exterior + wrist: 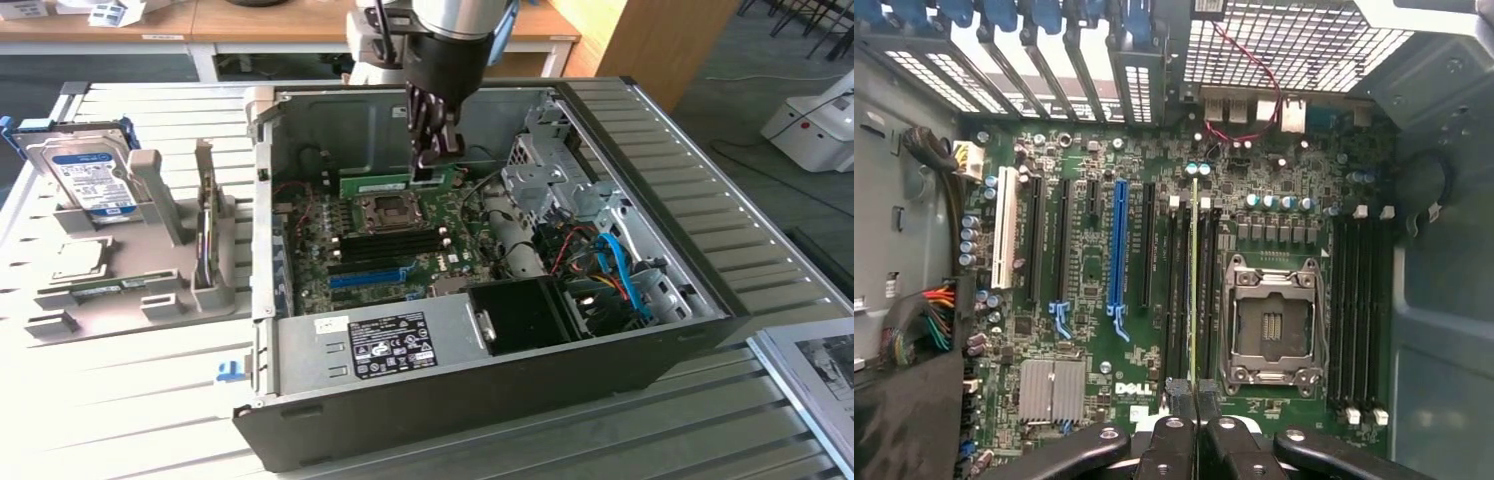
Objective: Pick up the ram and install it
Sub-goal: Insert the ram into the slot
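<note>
Ram (395, 183) (1194, 280) is clamped in the jaws, held on edge by its upper side, long axis level. It sits inside the open case (694, 250), well above the motherboard (441, 265) (1084, 300), in line with the black memory slots (1176, 290) just beside the CPU socket (387, 211) (1272, 325). It doesn't touch a slot and isn't seated. Wrist view shows it as a thin edge running along the slot bank, with black slots on either side. A second bank of black slots (387, 241) (1359, 310) lies on the socket's other side, with nothing in it. Socket is open, no chip in it. Blue slot (367, 278) (1117, 250) is further along the board, apart from the ram.

Case lies on its side on the slatted surface (134, 400), side panel off. It also holds a PSU (387, 340) with a white label, a black box (527, 315) next to it, blue cables (621, 270) and a metal drive cage (547, 170).

On the exterior view's left, right beside the case, a gray holder (120, 310) carries an upright hard drive (87, 180) and an upright card (204, 235).
</note>
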Motion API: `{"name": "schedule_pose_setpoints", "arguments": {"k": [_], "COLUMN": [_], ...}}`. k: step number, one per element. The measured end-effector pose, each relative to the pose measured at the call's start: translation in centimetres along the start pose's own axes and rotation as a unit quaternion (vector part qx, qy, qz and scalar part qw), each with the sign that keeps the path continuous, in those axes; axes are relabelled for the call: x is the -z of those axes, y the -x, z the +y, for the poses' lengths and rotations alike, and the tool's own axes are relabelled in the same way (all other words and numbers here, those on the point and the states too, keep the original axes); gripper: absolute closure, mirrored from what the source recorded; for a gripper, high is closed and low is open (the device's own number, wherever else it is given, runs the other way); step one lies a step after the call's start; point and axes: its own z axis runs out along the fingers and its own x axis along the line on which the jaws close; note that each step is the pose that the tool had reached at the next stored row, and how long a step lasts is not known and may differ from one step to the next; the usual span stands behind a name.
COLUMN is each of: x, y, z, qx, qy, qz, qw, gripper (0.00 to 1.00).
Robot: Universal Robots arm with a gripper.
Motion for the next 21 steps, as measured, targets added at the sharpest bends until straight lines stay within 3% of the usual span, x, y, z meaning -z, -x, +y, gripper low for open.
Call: {"name": "schedule_pose_setpoints", "arguments": {"k": [21], "x": [-2.25], "y": [-0.1], "z": [-0.11], "qx": [0.0], "qy": [0.0], "qz": [0.0], "qw": [1.0], "gripper": [0.89]}}
